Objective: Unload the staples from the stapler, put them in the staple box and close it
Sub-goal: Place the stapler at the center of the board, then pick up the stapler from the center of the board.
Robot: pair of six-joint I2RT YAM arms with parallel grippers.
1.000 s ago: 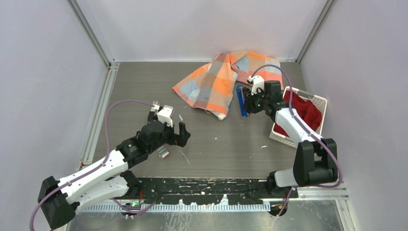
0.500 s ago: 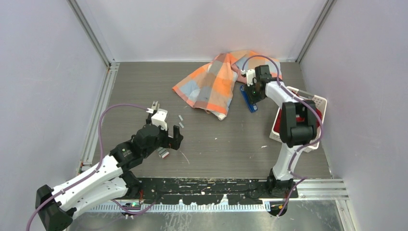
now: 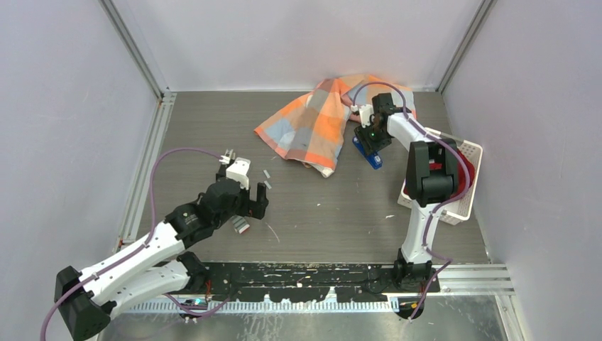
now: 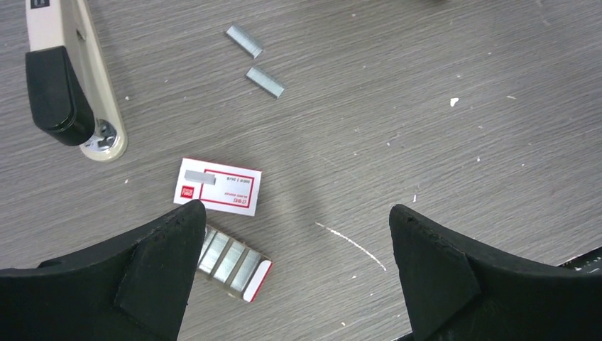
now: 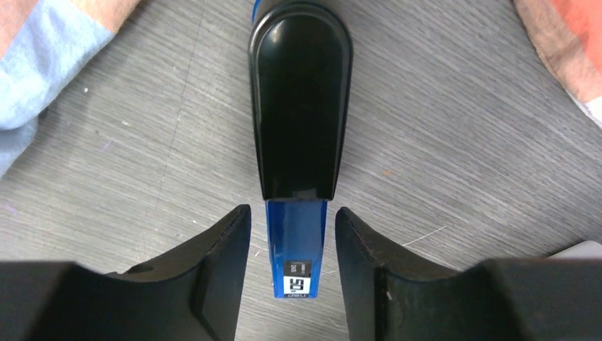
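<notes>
Stapler [image 3: 370, 158] shifted right; white basket [image 3: 456, 211] holds red cloth [image 3: 464, 179].

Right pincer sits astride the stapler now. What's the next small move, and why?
Probably close the right pincer gently on the slim blue plastic stapler: its fingers flank it, centred, a gap each side, and it looks shut, lying on the grey table.

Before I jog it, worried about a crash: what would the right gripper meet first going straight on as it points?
The stapler, between the fingers of the right gripper; then the table beneath, though depth is unclear.
</notes>
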